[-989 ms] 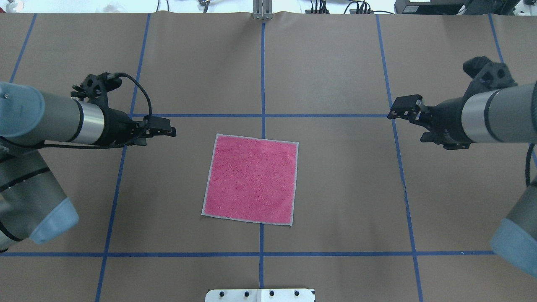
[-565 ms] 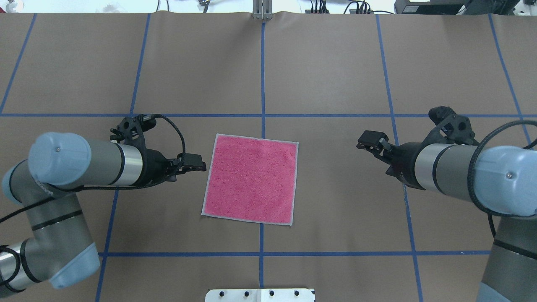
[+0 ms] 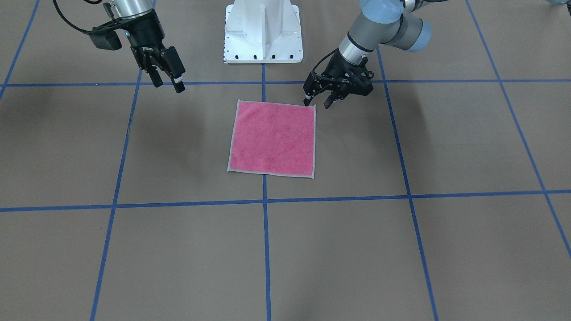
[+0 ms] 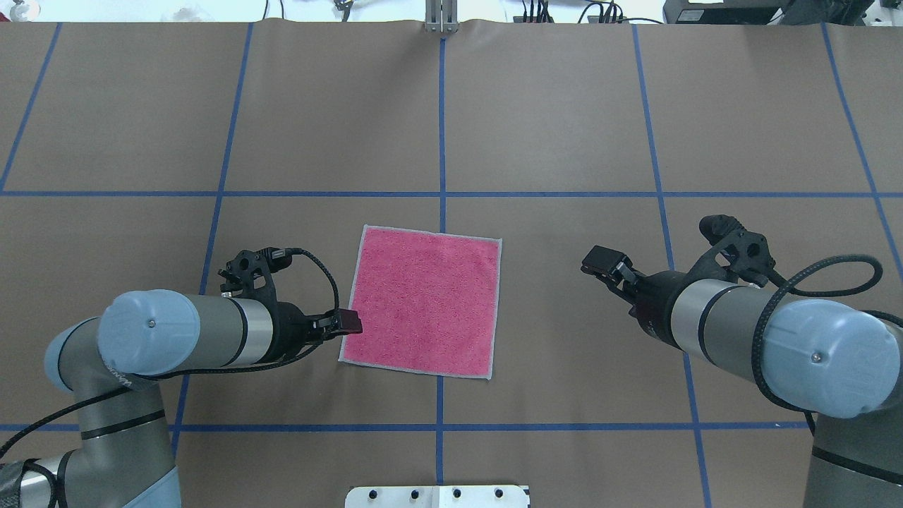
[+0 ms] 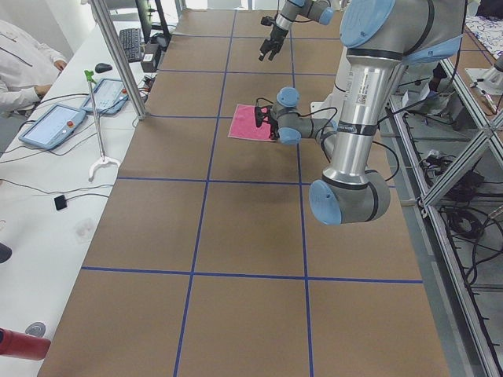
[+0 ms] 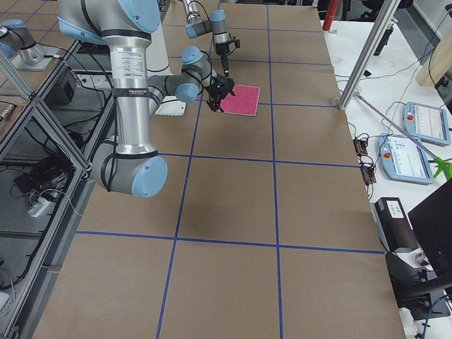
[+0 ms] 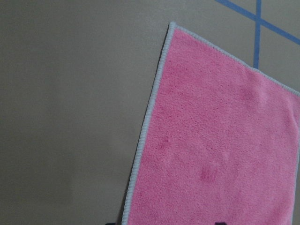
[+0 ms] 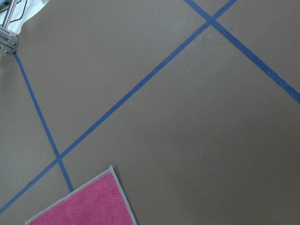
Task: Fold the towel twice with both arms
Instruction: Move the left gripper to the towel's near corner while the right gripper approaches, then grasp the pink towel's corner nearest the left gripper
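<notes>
The towel (image 4: 423, 303) lies flat and unfolded, pink face up, with a light grey border, near the table's middle. It also shows in the front view (image 3: 272, 138), the left wrist view (image 7: 215, 150) and, as one corner, the right wrist view (image 8: 89, 206). My left gripper (image 4: 349, 323) is open and empty, low at the towel's left edge close to its near-left corner; in the front view (image 3: 318, 103) its fingertips stand by that corner. My right gripper (image 4: 600, 261) is open and empty, in the air well to the right of the towel, but to its left in the front view (image 3: 168, 84).
Blue tape lines (image 4: 441, 141) cross the brown table cover in a grid. The white bolted pedestal (image 3: 263, 31) stands at the robot's edge, near the towel. Operators' desks with tablets (image 5: 51, 126) and a metal post (image 5: 118, 55) line the far side.
Both arms have swung in and back towards the robot. The left gripper moved from far left to the towel's near-left corner. The right gripper came closer to the towel's right side.
</notes>
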